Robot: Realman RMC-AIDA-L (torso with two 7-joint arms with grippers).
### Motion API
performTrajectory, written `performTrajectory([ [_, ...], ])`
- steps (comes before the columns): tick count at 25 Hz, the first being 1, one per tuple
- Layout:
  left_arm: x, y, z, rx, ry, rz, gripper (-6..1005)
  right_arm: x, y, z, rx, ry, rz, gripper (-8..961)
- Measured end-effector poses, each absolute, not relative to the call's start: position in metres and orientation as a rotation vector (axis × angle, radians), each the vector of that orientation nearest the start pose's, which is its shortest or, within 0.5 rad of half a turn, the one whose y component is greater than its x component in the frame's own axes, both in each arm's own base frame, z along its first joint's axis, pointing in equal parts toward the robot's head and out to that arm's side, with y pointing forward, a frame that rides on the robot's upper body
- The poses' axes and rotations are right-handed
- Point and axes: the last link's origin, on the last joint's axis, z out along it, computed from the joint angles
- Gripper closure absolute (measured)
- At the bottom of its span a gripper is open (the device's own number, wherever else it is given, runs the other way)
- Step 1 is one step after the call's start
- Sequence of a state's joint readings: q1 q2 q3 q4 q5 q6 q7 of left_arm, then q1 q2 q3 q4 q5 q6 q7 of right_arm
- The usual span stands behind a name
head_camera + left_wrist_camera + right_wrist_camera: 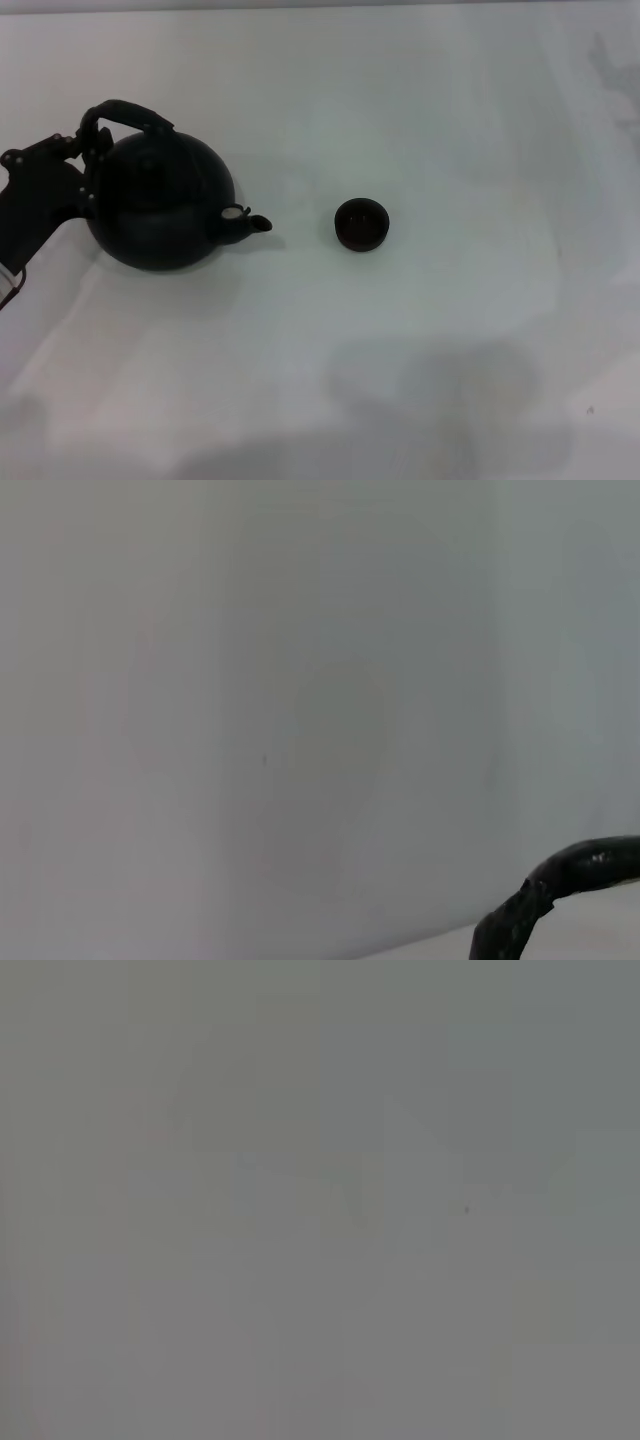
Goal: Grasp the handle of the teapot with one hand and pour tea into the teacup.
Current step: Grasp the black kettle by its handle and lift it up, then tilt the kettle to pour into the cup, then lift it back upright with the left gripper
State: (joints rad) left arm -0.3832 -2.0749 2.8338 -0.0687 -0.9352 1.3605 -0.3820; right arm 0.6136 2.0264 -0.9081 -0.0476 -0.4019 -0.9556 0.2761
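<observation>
On the left side of the white bench [420, 120] sits the black teapot [160, 205], its spout aimed at the small dark teacup [361, 224] nearby to the right. Its arched handle [125, 112] meets the left claw [85, 145] at the rear end; whether the claw is closed on it cannot be told. No right claw shows.
</observation>
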Motion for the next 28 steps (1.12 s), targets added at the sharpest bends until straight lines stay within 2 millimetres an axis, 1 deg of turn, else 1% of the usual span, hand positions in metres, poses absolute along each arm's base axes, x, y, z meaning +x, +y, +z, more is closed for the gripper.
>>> performTrajectory([
  [6,-0.341,0.284,-0.025,-1.975,-0.453,-0.713,891,0.342,0.392,0.036,-1.51,0.633,0.59,107],
  [10,-0.333,0.294,-0.022,-1.963,-0.422,-0.742,892,0.343,0.392,0.037,-1.508,0.633,0.59,107],
  [17,-0.313,0.32,-0.014,-1.978,-0.325,-0.776,889,0.342,0.392,0.037,-1.507,0.632,0.59,107],
  [24,-0.295,0.349,-0.004,-2.017,-0.197,-0.741,890,0.343,0.393,0.037,-1.508,0.636,0.583,107],
  [25,-0.295,0.349,-0.004,-2.017,-0.197,-0.741,890,0.344,0.393,0.037,-1.507,0.637,0.583,107],
  [28,-0.288,0.356,-0.003,-2.031,-0.115,-0.71,890,0.345,0.391,0.037,-1.506,0.64,0.58,107],
])
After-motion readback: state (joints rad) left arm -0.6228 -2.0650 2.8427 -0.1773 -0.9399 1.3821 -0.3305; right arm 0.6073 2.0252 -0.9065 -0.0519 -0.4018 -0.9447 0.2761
